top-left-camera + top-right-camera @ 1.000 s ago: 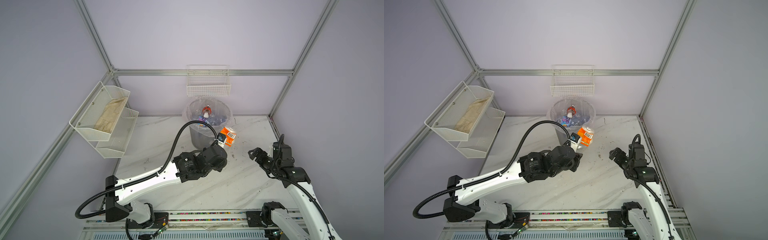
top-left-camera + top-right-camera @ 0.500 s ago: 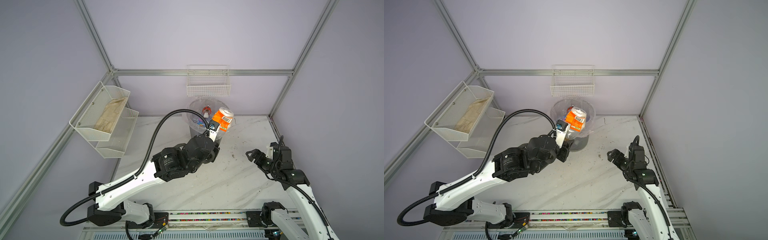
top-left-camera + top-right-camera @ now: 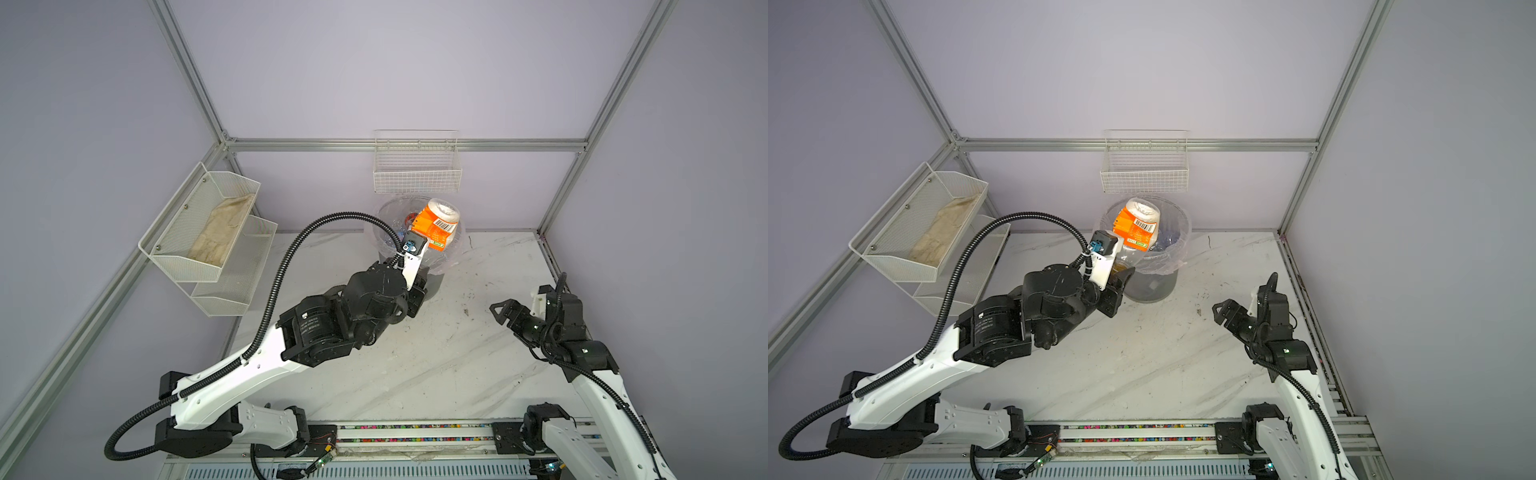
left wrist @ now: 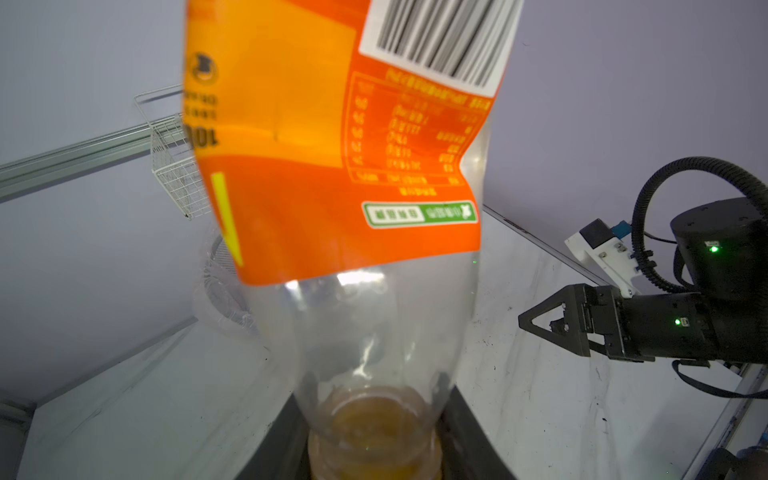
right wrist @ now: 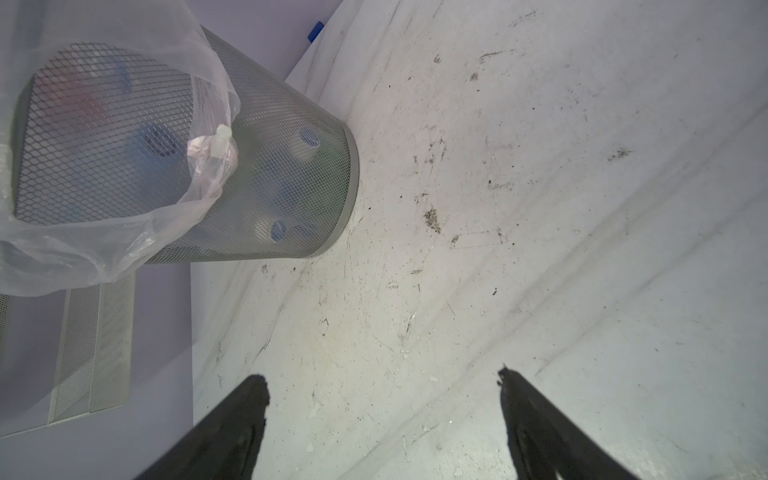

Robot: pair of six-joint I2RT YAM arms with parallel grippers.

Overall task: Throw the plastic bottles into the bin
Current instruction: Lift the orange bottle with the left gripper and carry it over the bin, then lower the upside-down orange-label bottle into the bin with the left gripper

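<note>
Lilac walls framed with aluminium rails close round a white marbled counter (image 3: pixel 415 374), which is scuffed with dark specks on its right half. At the far edge, near the middle, stands the bin (image 3: pixel 1152 286), a grey mesh cylinder with a clear liner (image 5: pixel 104 249) folded over its rim. In the right wrist view, several bottles inside (image 5: pixel 309 139) show through the mesh as blurred shapes, some with blue caps.

From the near left corner the left arm reaches up and toward the far side. Its left claw (image 4: pixel 374 440) pinches the neck end of an orange-labelled bottle (image 3: pixel 436 226). The bottle is base up and tilted. Its body is clear below the label, with an amber tint at the neck and a barcode near the base. In both top views the bottle overlaps the bin's mouth, raised above the rim.

Over the right side of the counter hovers the right claw (image 3: pixel 505 309), well apart from the bin. Its fingers (image 5: pixel 245 415) are spread wide with nothing between them, and the tips point left.

On the far wall above the bin hangs a white wire basket (image 3: pixel 417 166). On the left wall, a two-tier white mesh shelf (image 3: pixel 199 257) holds a beige cloth (image 3: pixel 220 230) in its upper tier.
</note>
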